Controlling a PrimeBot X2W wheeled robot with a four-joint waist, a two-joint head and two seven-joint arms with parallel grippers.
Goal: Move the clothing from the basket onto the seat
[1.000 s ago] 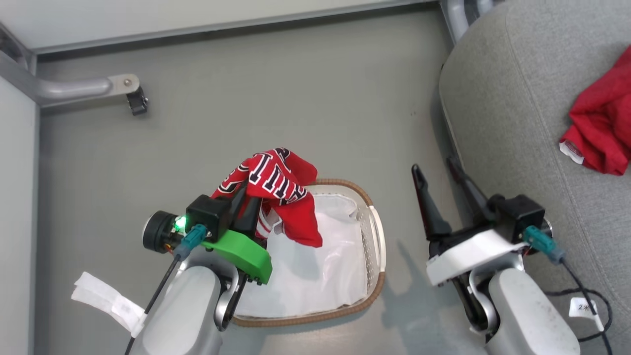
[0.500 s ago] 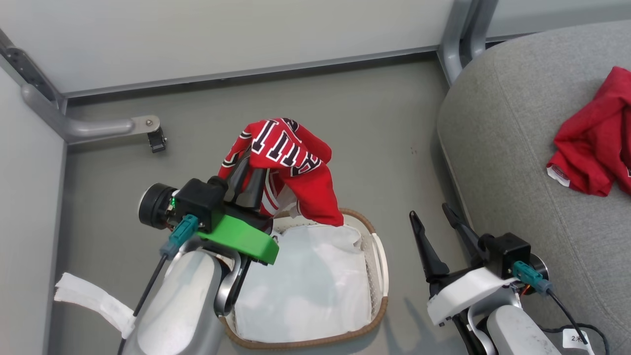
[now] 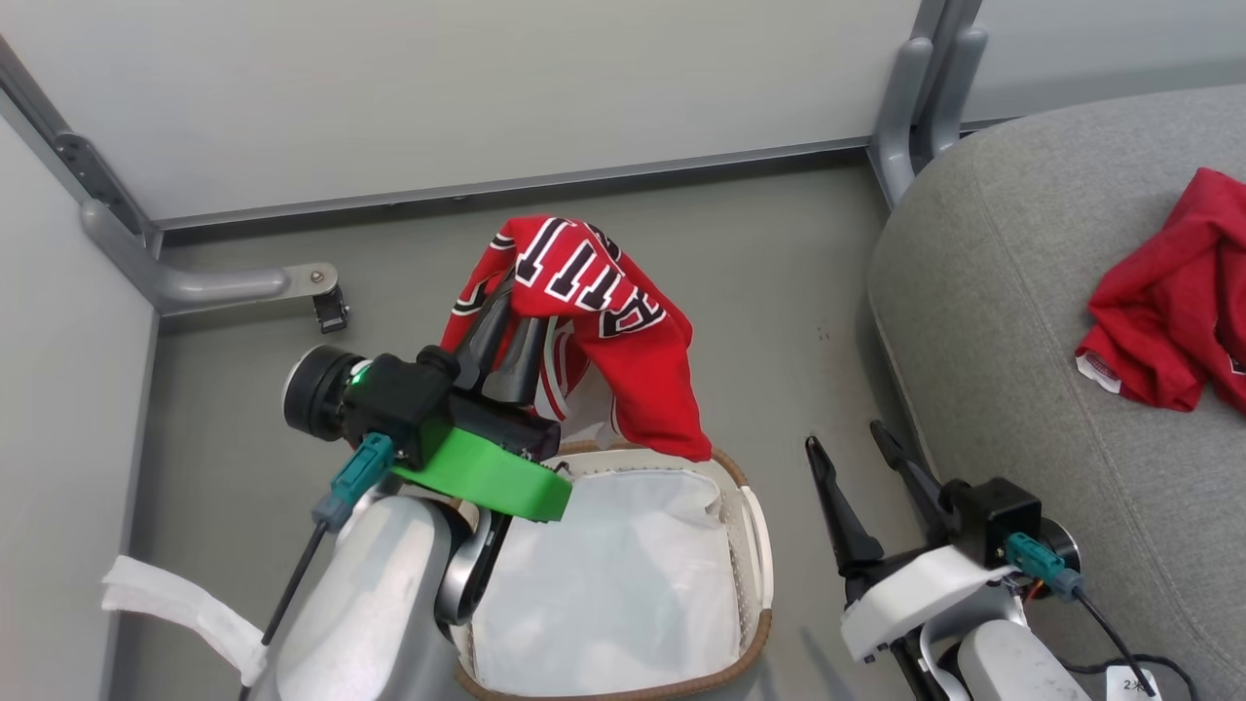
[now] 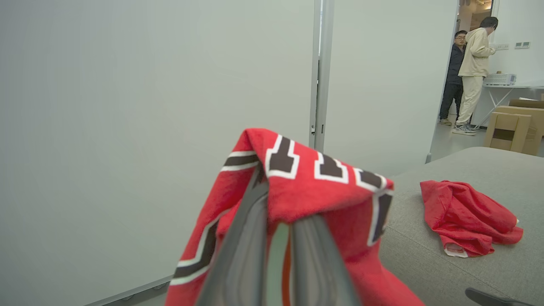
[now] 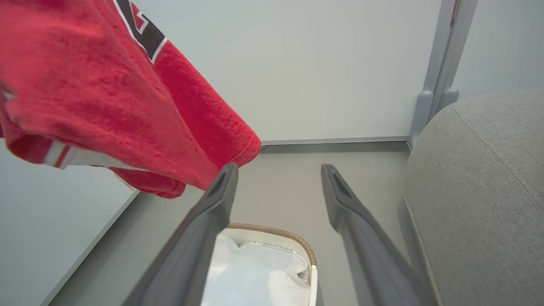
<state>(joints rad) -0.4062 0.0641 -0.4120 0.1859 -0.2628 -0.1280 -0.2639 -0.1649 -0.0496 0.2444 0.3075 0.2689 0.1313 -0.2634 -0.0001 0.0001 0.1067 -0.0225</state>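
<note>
Above the basket (image 3: pixel 760 623): we see the left claw (image 3: pixel 514 313) holding a red jersey (image 3: pixel 623 331) in the air, the cloth draped over its fingertips.
Left claw: nearly closed. In the left wrist view its two dark fingers (image 4: pixel 244 255) pinch a fold of the jersey with only a thin slit between them, and black-and-white lettering runs across the top of the fold.
Right claw (image 3: pixel 845 438): spread wide, nothing between its fingers. We find it over the grey floor (image 3: pixel 740 253), between the basket and the sofa cushion (image 3: pixel 1012 350), touching neither.
Jersey: hanging from the left claw. In the right wrist view its lower hem sits well above the basket's brown rim.
Basket: on the floor close in front of us, with a white liner (image 3: pixel 613 584) spread across its inside.
Sofa cushion: at our right, large and grey. A second red garment (image 3: pixel 1163 297) lies crumpled on it, well apart from both claws.
Background: in the left wrist view, two people (image 4: pixel 467 76) stand in a far doorway.
</note>
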